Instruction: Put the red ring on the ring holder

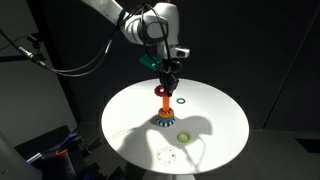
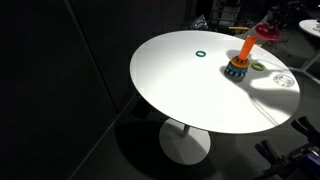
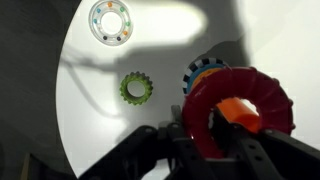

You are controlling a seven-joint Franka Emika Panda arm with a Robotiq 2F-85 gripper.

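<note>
Four rings share a round white table [image 1: 222, 115]. Reading the wrist view left to right: a white ring [image 3: 110, 22] with coloured dots sits near the top, then a yellow-green toothed ring [image 3: 136, 88], then the ring holder [image 3: 200, 75] (only its blue base edge and orange peg tip show). The red ring [image 3: 240, 105] hangs over it, peg visible through the hole. The gripper [image 3: 210, 135] has its dark fingers pinched on the red ring's near rim. In an exterior view, a thin green ring [image 1: 181, 99] lies just right of the peg.

Two raised, distant exterior views sharing the white table [image 1: 225, 125]; wrist view close, downward.
</note>
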